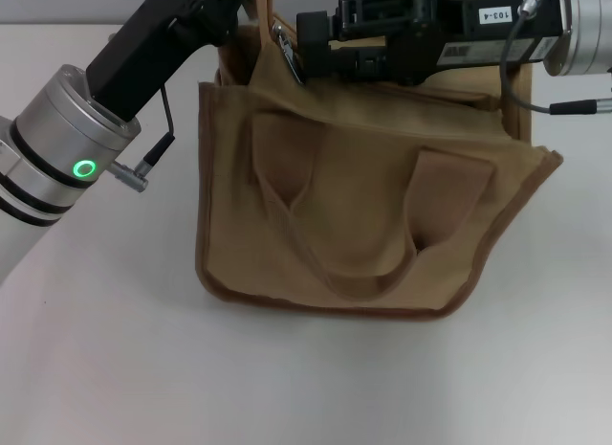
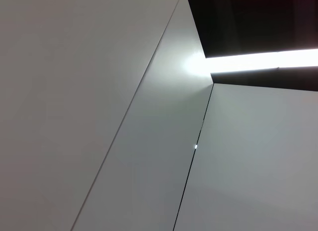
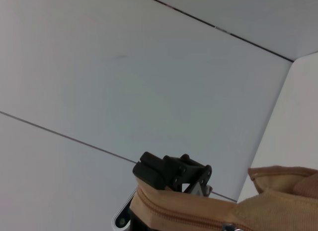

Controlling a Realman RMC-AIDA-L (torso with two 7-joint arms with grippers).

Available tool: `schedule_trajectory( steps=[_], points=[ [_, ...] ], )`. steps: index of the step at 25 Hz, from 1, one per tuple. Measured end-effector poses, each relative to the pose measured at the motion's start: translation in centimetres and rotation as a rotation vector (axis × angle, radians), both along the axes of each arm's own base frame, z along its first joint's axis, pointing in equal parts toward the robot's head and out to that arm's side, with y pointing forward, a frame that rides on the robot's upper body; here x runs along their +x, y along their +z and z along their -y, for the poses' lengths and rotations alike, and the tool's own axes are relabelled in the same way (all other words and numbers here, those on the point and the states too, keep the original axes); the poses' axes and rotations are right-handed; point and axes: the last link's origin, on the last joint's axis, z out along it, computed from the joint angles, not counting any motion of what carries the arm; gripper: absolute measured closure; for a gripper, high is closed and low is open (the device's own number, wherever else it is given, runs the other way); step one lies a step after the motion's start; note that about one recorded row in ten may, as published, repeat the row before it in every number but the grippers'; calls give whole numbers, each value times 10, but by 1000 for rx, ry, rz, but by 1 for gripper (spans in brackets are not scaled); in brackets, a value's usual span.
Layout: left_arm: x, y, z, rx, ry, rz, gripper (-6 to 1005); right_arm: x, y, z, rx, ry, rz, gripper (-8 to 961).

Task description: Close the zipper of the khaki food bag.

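Note:
The khaki food bag stands in the middle of the white table, a looped strap handle hanging down its near side. My right gripper reaches in from the right over the bag's top and is part open at the zipper's silver pull tab near the top's left end. My left gripper comes from the lower left and grips the bag's left end. In the right wrist view the zipper runs closed from that end to the pull tab. The rest of the zip line is hidden under the right arm.
The left arm slants across the table's left side. The right arm lies along the bag's far top edge. White table spreads in front of the bag. The left wrist view shows white panels, a bright lamp and a dark ceiling.

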Motion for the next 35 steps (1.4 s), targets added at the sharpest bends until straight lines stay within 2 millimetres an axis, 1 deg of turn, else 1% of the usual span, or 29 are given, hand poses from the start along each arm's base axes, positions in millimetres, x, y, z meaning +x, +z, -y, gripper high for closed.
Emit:
schedule_trajectory(
  steps=[11,15,17,18,23,29,35],
  points=[
    [1,0,0,-1,-3,-2,977,0,0,-5,38,5,14,445],
    [1,-1,-1,1,-3,-4,977,-1,-4,-6,49,11,34,446],
    [1,-1,-1,1,-4,-4,977,-4,-9,-5,44,21,34,446],
    [2,-1,-1,2,-3,-4,977,-10,-13,-3,32,42,24,446],
    [2,-1,-2,3,0,-7,977,-19,-14,-1,28,90,14,446],
    [2,-1,-2,3,1,-7,978,-17,-12,-2,41,84,11,448],
    [2,-1,-3,3,4,-10,978,-15,-14,-2,42,83,25,450]
  ],
)
